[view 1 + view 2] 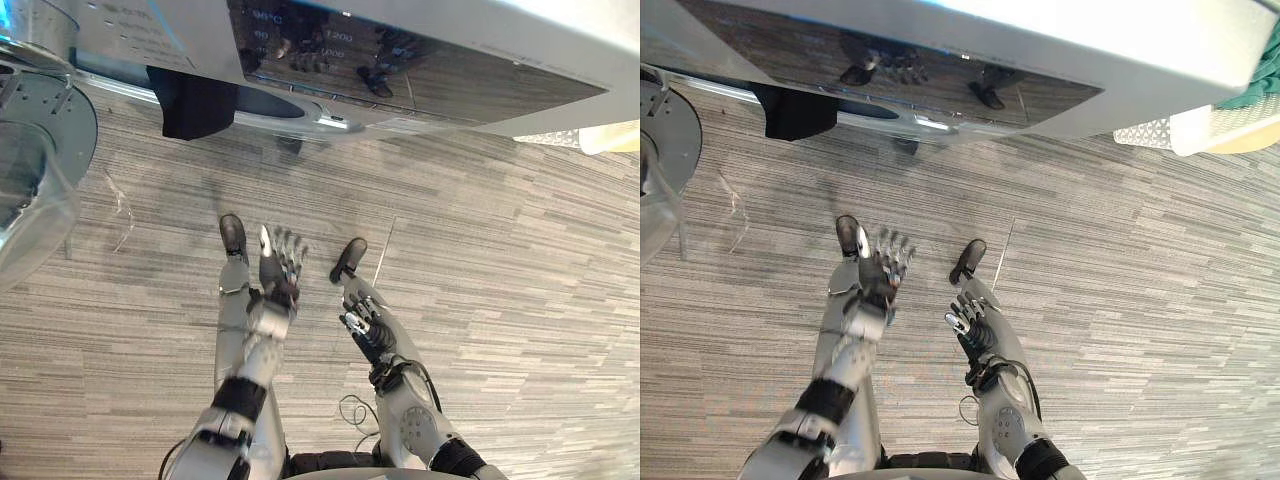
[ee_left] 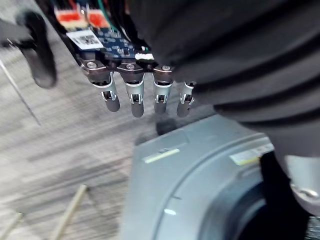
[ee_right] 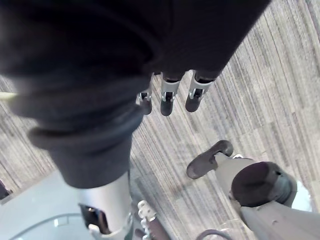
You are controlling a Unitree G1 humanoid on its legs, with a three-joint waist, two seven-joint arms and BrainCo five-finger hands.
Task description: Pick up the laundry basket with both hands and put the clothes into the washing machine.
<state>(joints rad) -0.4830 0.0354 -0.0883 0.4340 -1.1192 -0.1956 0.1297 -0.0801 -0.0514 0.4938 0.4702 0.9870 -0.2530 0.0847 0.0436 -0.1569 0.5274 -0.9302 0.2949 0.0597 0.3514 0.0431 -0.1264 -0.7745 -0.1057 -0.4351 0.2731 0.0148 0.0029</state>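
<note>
1. Dark garment (image 1: 195,100) hangs over the lip of the washing machine (image 1: 420,80), well ahead of the left hand (image 1: 278,265); draped like that, it could slip to the carpet floor (image 1: 520,260) or be trapped when the open door (image 1: 45,130), far out to that hand's left, swings shut
2. Both hands are empty: the left hand's fingers are straight and spread, the right hand (image 1: 362,322) has loose, relaxed fingers, and both hover over bare carpet
3. What looks like the laundry basket (image 1: 1200,125), a pale perforated rim with green cloth (image 1: 1270,65) in it, sits well off to the right of the right hand and out of reach; fetching it calls for a turn, and an uneven two-handed hold could tip it and spill the clothes
4. Most of the basket is cut off at the edge, so its handles and its load cannot be judged; the inside of the drum is hidden too
</note>
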